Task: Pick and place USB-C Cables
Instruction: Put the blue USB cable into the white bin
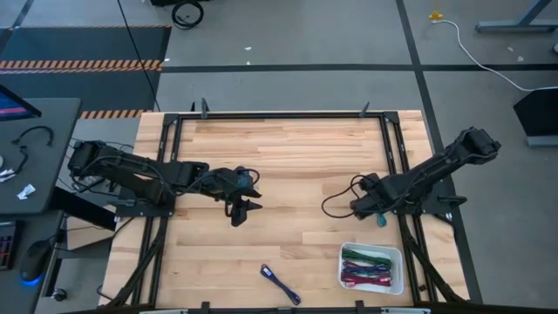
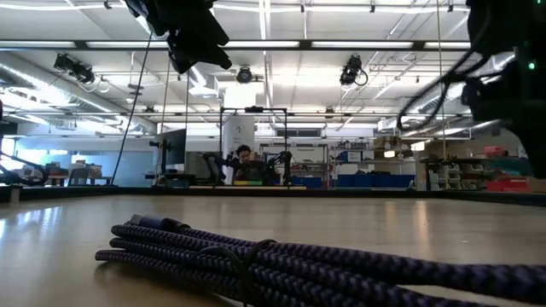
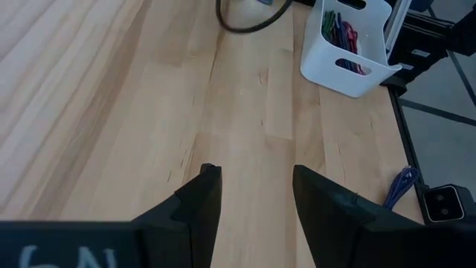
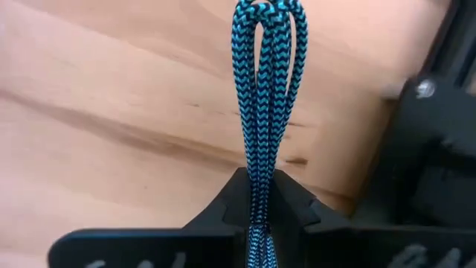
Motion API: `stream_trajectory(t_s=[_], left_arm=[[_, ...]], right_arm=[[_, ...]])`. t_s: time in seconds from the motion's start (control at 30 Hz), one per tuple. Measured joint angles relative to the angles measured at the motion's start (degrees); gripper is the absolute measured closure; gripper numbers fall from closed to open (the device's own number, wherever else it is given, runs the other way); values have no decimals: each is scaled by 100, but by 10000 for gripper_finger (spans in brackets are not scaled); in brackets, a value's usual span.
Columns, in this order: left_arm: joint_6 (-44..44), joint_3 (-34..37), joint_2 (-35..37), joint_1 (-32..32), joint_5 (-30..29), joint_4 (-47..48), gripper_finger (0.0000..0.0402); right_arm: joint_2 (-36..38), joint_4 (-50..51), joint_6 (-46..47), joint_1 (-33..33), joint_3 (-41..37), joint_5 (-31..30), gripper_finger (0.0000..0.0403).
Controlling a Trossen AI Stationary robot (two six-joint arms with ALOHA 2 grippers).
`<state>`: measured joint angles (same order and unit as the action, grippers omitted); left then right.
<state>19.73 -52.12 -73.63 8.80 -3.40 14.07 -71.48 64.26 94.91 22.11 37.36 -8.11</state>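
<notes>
Here the right end effector (image 4: 260, 216) has its two dark fingers pinched tight on a teal cable (image 4: 266, 82), a braided bundle folded into loops that stick out past the fingertips. In the high view this end effector (image 1: 380, 216) hangs at the right side of the desk (image 1: 288, 166), with the teal bundle (image 1: 381, 221) dangling just behind the white bin (image 1: 371, 268). The bin already holds several cable bundles in green, magenta and purple, lying side by side. One more, a blue-purple cable (image 1: 280, 283), lies loose on the bare wood near the front edge, left of the bin and well apart from it; the low view shows its woven sheath and a thin tie around the middle.

The left end effector (image 3: 253, 197) waits over the desk's left-middle with its fingers spread and nothing between them.

These bundles look light and limp, so a grip anywhere along the length should carry the weight. The braid probably gives good friction. The loops will likely sag and swing, though, so taking hold near the tied middle, across all strands at once, seems safest; a pinch on one loop could let the bundle unfold.
</notes>
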Motion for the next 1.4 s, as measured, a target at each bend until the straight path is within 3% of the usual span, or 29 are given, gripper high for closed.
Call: stream_trajectory(t_s=[0.57, 0.83, 1.0, 1.2, 1.4], left_arm=[[24, 0, 0, 0, 0, -24, 230], [63, 0, 0, 0, 0, -35, 230], [63, 0, 0, 0, 0, -35, 230], [61, 0, 0, 0, 0, -35, 230], [58, 0, 0, 0, 0, -33, 230]], right_arm=[[23, 2592, -1536, 0, 2382, -1168, 372], [79, 2565, -2700, -228, 3222, -1370, 372], [79, 2310, -3811, -348, 3769, -1228, 372], [31, 1416, -5351, -316, 4459, -483, 372], [-200, 1128, -5809, -117, 4991, -67, 372]])
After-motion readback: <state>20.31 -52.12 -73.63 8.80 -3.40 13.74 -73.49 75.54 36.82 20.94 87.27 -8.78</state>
